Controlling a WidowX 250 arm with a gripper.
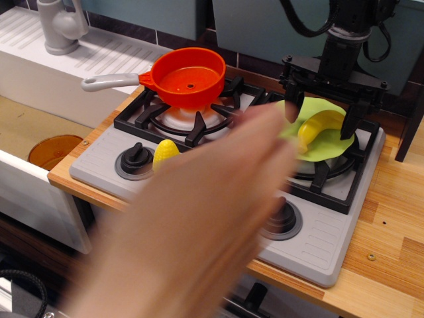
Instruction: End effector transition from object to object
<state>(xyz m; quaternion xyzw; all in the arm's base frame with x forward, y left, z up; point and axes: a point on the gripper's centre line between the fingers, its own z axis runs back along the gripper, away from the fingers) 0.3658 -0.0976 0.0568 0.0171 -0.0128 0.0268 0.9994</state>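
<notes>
My black gripper (321, 118) hangs from a black arm with cables at the upper right, its wide crossbar over the right burner of the toy stove (331, 245). Its two dark fingers (291, 107) point down and stand apart, open, either side of a yellow banana (319, 126) that lies on a light green plate (317, 142). Whether the fingers touch the banana I cannot tell. A blurred human hand (199, 218) reaches in from the lower left and hides the stove's middle.
An orange pot with a grey handle (189, 76) sits on the left burner. A yellow corn cob (165, 152) lies by the left black knob (135, 159). An orange bowl (54, 150) is in the sink at left; a grey faucet (59, 25) stands behind.
</notes>
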